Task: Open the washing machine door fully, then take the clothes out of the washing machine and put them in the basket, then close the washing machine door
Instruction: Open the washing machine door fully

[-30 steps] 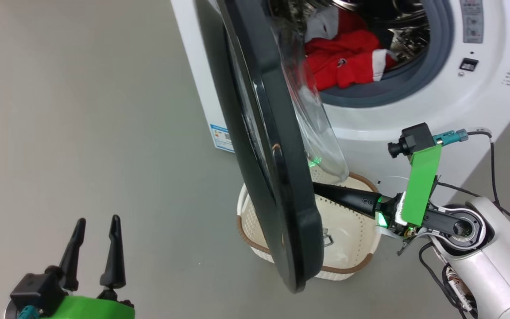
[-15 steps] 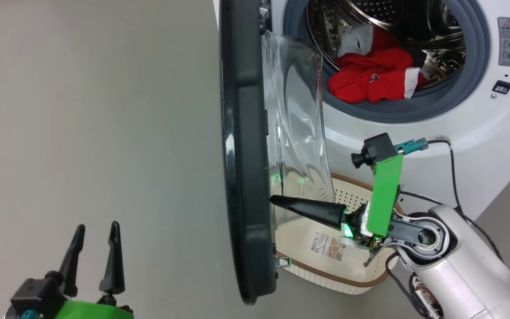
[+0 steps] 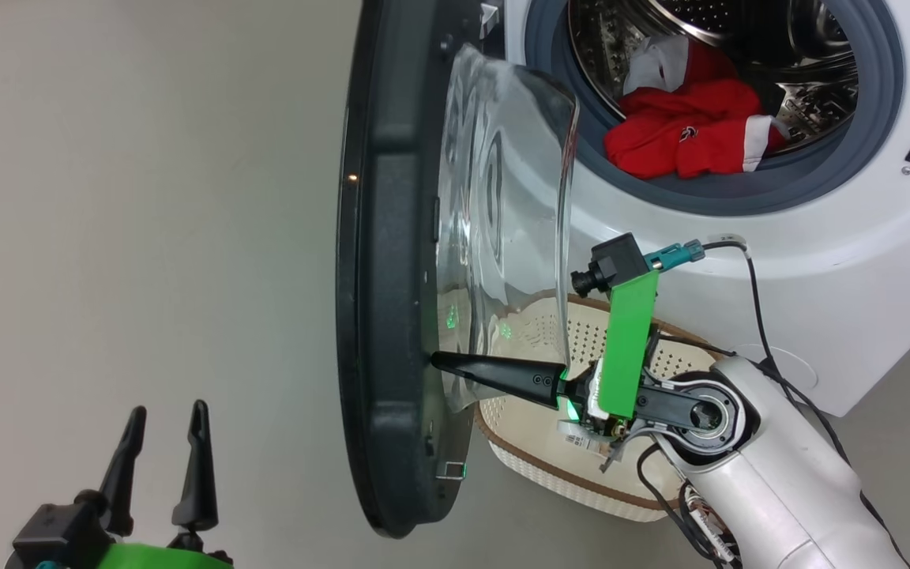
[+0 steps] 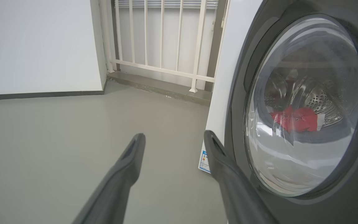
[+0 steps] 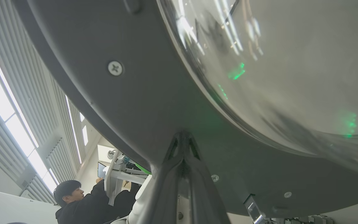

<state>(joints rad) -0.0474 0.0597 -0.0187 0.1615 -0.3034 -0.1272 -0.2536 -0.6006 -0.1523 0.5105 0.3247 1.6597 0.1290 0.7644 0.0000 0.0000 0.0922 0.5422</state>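
The clenched, empty right gripper (image 3: 435,361) bears on the large round glossy black washing machine door (image 3: 380,237) directly ahead with bare tips, which may skid off the smooth plastic, leaving it half open.

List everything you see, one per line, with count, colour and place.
washing machine: one, white, upper right
washing machine door: one, black, clear glass, open, centre
clothes: one heap, red and white, inside machine
basket: one, cream, brown rim, floor below opening
railing: one, white, behind machine
person: one, dark top, background
left end effector: one, dark, open, lower left
right end effector: one, dark, shut, tip at door's inner face
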